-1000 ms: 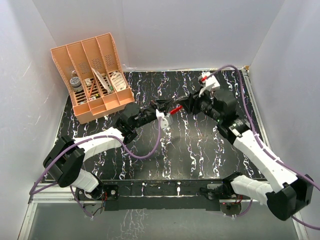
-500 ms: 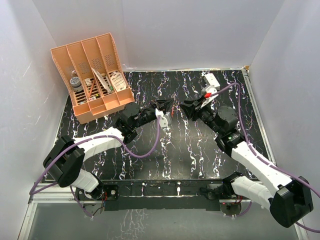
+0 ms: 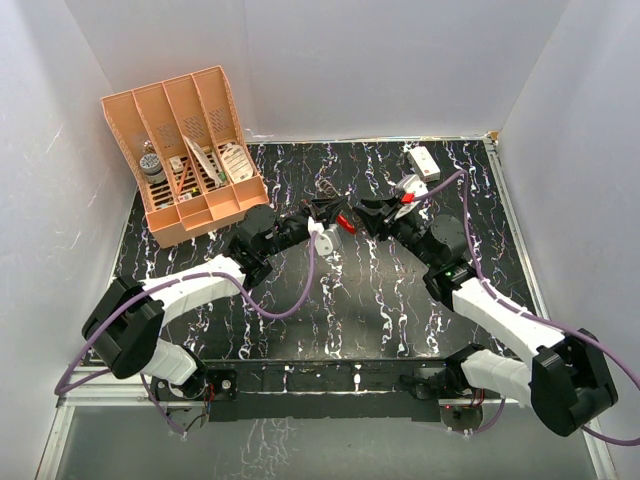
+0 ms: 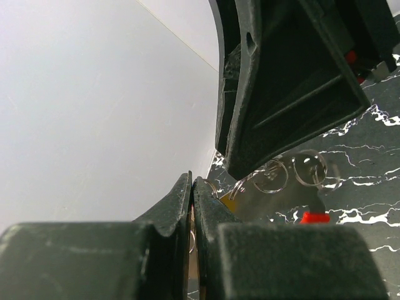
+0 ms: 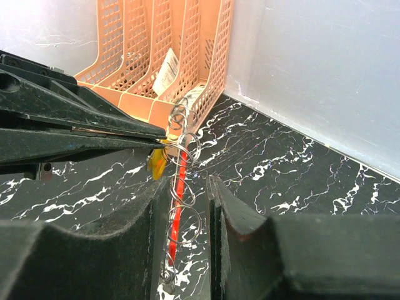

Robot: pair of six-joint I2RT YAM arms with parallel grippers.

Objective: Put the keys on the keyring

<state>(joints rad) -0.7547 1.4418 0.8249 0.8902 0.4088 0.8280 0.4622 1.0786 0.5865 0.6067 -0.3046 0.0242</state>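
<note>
My left gripper (image 3: pixel 328 213) is shut on a small flat key, held above the middle of the table. In the right wrist view its closed fingers (image 5: pixel 94 128) come in from the left, with a yellow key head (image 5: pixel 156 161) and silvery rings (image 5: pixel 185 134) at their tip. The red keyring (image 3: pixel 346 222) hangs from there with a chain of rings. My right gripper (image 3: pixel 362 212) is open, and the red keyring (image 5: pixel 179 187) lies between its fingers, close to the left one. In the left wrist view my left gripper (image 4: pixel 192 184) is shut, with rings (image 4: pixel 273 177) and a red bit (image 4: pixel 314 217) beyond it.
An orange slotted file organizer (image 3: pixel 190 150) stands at the back left and shows in the right wrist view (image 5: pixel 169 56). A white rectangular box (image 3: pixel 424 160) lies at the back right. White walls enclose the black marbled table (image 3: pixel 380 300).
The right gripper drew back from the left gripper, then came forward again, so the red keyring now lies between its fingers. The left gripper stayed nearly still, holding the key.
</note>
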